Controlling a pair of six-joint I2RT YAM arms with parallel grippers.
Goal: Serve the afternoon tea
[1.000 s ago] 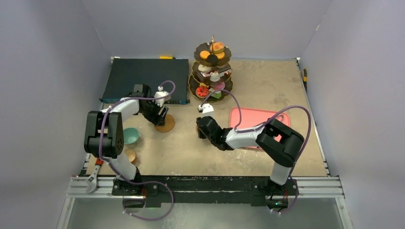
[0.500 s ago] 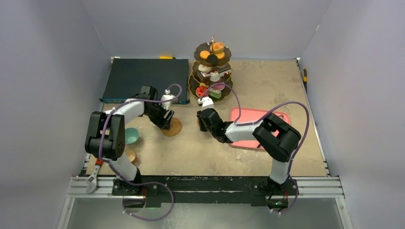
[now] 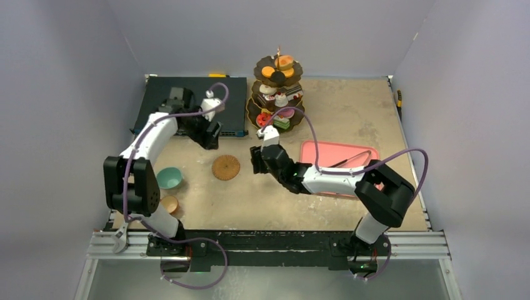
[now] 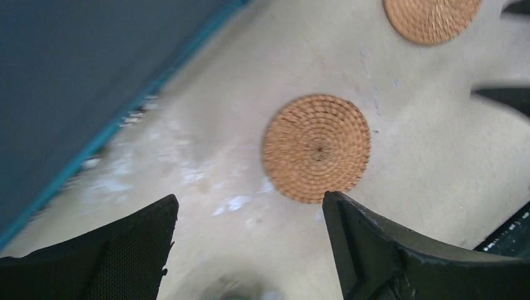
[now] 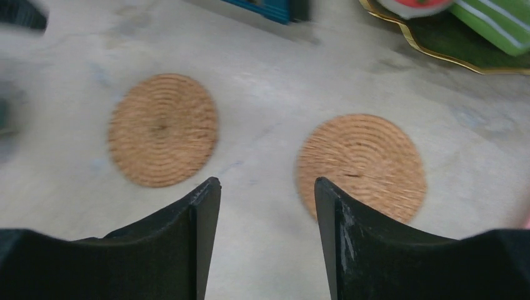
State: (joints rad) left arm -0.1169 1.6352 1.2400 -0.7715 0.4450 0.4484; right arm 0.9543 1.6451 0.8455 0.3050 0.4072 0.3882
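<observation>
Both claws stand open and empty. The left claw (image 4: 249,209) hangs over the bare desk (image 3: 375,112), just beside the dark blue box (image 3: 187,100) that fills the far left corner. Its black fingers (image 4: 381,250) are spread wide with nothing between them. The right claw (image 5: 267,187) hovers near the middle of the desk, jaws parted, gripping nothing.

One woven coaster (image 3: 225,167) lies flat a little left of the desk's centre, apart from both arms. The second woven coaster (image 5: 361,167) lies near it, on the side toward the three-tier stand (image 3: 277,94). From above, the right claw covers it almost wholly. The left wrist view cuts it off at the top edge, and the right wrist view shows both coasters blurred.

The stand sits at the middle of the far edge, loaded with toy cakes (image 3: 279,62) that can be told apart from above. In the right wrist view only a gold-trimmed scalloped rim shows at top right, carrying a green striped cake (image 5: 494,19) and a red piece, both cut off.

The teal cup (image 3: 169,178) and the smaller tan cup (image 3: 169,204) stand near the left edge, close to the left arm, neither on a coaster.

The pink tray (image 3: 325,153) lies toward the right edge with black tongs (image 3: 350,161) on it. The right arm hides its near side.
</observation>
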